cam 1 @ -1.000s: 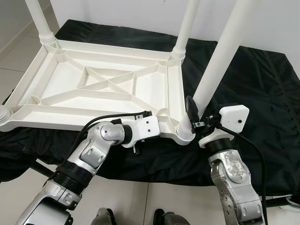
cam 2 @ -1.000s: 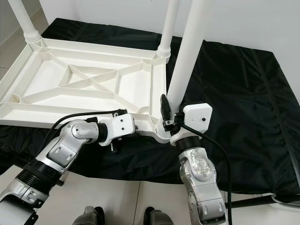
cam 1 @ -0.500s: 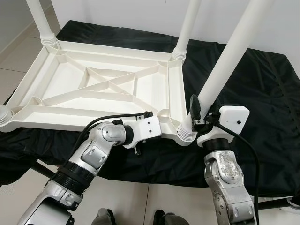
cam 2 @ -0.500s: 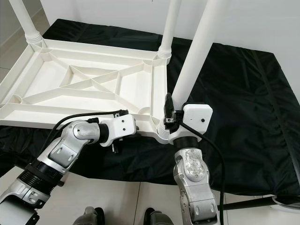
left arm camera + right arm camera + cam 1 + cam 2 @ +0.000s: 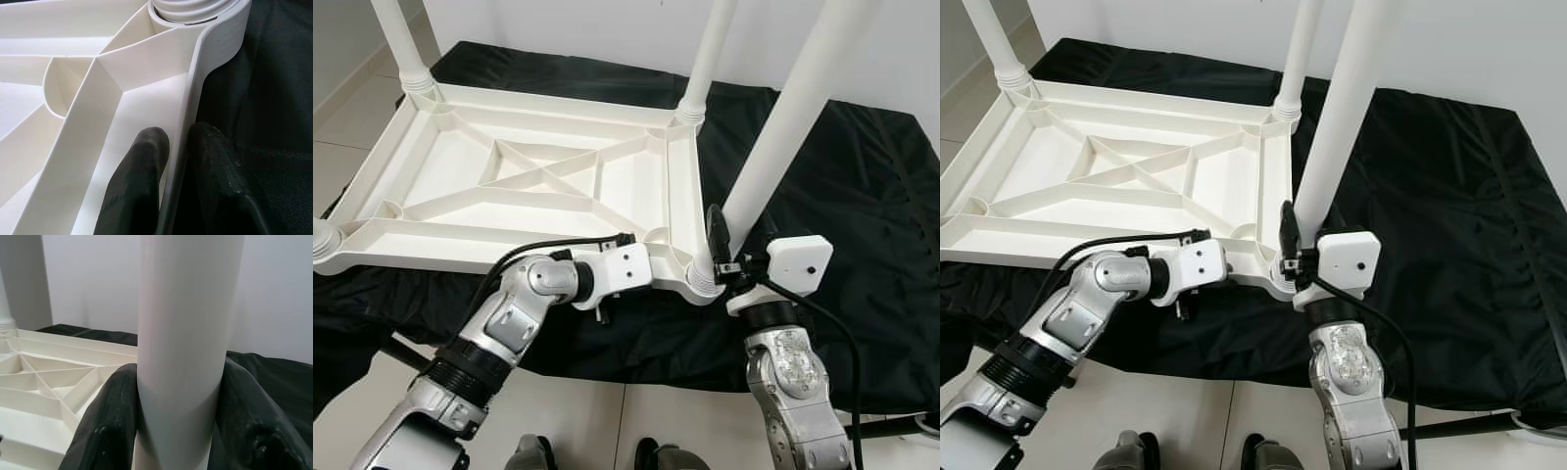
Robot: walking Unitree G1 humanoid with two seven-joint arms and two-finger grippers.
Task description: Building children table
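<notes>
An upturned white plastic table top [image 5: 460, 257] lies on a black cloth [image 5: 862, 196]. White legs stand in its far-left [image 5: 401, 44] and far-right [image 5: 705, 59] corners. A third white leg [image 5: 783, 127] rises tilted from the near-right corner socket [image 5: 700, 279]. My right gripper [image 5: 178, 382] is shut around this leg just above the socket, a black finger [image 5: 715, 230] on its left side. My left gripper [image 5: 178, 134] is shut on the table top's near rim beside that corner, one finger [image 5: 146, 166] inside the rim and one outside.
The near-left corner socket [image 5: 321, 240] sits at the picture's edge. A white wall stands close behind the cloth. Tiled floor [image 5: 352, 108] lies to the left and in front, where my feet [image 5: 533, 455] stand.
The right wrist has shifted slightly around the near-right leg, whose tilt has changed a little. The left gripper has kept its hold on the rim.
</notes>
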